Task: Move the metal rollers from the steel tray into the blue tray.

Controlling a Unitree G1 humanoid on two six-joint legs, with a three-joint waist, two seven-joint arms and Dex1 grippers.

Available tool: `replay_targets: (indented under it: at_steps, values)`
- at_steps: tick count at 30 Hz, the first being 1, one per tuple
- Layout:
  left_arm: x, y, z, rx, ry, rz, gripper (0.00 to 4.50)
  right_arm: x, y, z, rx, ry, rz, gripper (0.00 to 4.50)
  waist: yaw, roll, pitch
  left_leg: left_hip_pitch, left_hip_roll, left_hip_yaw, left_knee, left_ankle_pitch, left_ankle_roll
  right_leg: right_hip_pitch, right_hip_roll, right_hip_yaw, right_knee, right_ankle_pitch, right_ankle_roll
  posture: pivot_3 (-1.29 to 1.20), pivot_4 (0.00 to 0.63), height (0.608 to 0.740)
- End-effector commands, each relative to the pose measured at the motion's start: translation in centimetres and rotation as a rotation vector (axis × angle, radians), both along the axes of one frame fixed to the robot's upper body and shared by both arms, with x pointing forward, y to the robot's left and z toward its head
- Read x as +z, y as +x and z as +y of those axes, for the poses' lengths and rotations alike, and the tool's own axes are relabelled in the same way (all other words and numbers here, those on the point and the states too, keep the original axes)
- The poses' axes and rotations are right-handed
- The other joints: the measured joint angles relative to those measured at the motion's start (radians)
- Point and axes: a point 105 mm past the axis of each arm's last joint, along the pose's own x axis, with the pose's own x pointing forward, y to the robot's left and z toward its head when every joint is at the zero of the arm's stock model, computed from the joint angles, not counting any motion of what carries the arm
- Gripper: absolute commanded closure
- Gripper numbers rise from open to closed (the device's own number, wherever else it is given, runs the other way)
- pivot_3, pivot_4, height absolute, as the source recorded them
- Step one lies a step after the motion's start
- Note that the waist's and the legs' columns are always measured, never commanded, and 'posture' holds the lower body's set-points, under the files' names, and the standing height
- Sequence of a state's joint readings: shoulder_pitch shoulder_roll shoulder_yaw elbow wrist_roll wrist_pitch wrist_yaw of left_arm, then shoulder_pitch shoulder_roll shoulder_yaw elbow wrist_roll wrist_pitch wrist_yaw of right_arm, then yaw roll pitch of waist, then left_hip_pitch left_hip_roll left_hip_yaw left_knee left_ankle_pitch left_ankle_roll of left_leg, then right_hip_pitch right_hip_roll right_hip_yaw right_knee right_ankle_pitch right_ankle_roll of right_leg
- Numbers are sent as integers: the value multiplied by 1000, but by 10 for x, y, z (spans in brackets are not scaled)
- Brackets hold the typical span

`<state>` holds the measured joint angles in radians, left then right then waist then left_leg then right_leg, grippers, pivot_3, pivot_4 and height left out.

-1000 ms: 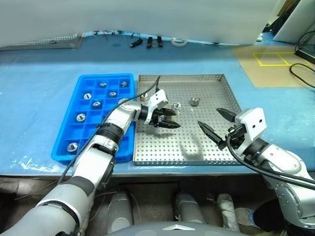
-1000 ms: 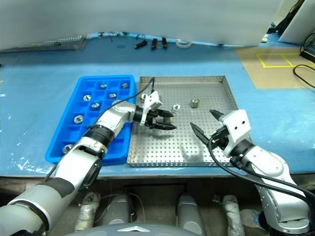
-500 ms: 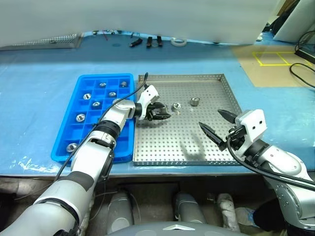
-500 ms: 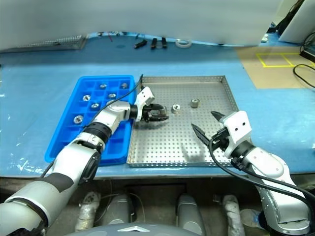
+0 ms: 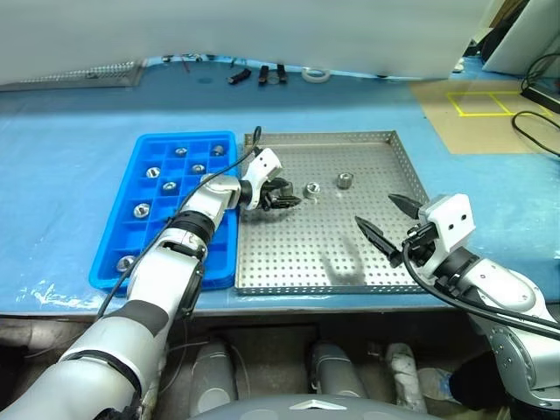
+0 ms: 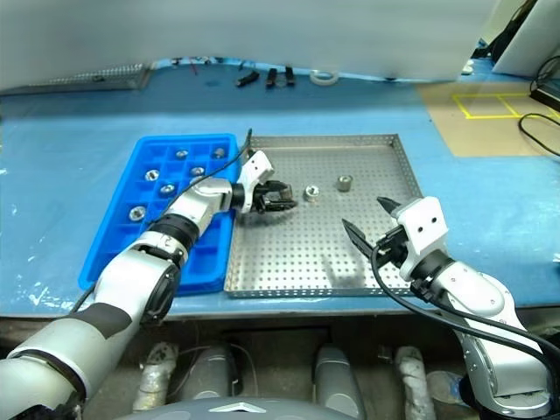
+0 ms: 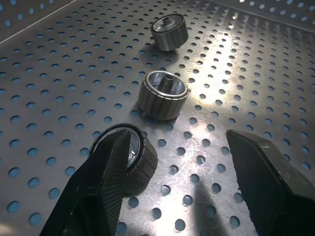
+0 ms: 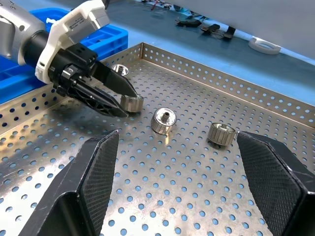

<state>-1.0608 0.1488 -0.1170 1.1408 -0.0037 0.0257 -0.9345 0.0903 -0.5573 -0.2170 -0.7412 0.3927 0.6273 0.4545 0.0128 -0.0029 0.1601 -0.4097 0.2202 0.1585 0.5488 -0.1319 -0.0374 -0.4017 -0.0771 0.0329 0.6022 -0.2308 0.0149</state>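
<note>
in the steel tray (image 5: 350, 254) we count four metal rollers (image 8: 165, 120) near its blue-tray side, seven more in the blue tray (image 5: 131, 223). our left gripper (image 5: 282, 194) reaches low, fingers spread beside one roller (image 7: 135, 157). our right gripper (image 5: 385, 223) hovers spread. we read no writing.

steel tray (image 5: 350, 236): silver, perforated | blue tray (image 5: 131, 219): bright blue grid | metal rollers (image 7: 162, 94): shiny silver

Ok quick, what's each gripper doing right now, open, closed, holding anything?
Left gripper: open, one finger against a metal roller on the steel tray, nothing gripped.
Right gripper: open, holding nothing.
</note>
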Motion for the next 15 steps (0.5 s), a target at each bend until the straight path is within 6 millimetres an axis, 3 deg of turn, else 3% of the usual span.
replay_targets:
  at_steps: [1,3,8,9,15]
  values:
    - [-7,8,14,83,49,-10,1224,8,0,5,13,-7,-42,464,0,0,0,0,0,0,0,0,0,0,0,0,0,0,0,-382,150,740]
    - [-8,5,14,59,40,3,1224,8,1,5,14,-9,-43,464,0,0,0,0,0,0,0,0,0,0,0,0,0,0,0,-379,150,740]
    - [-9,4,15,47,56,1,2766,10,3,5,19,-10,-45,464,0,0,0,1,0,0,-1,0,0,0,0,0,0,0,0,-372,150,740]
    - [-9,4,16,46,57,4,2766,10,3,6,20,-10,-46,464,0,0,0,1,0,0,-1,0,0,0,0,0,0,0,0,-372,150,740]
    - [-13,4,23,65,66,23,4458,10,6,7,28,-13,-47,464,-1,0,0,0,1,1,-3,0,-1,-2,0,1,0,0,0,-355,150,740]
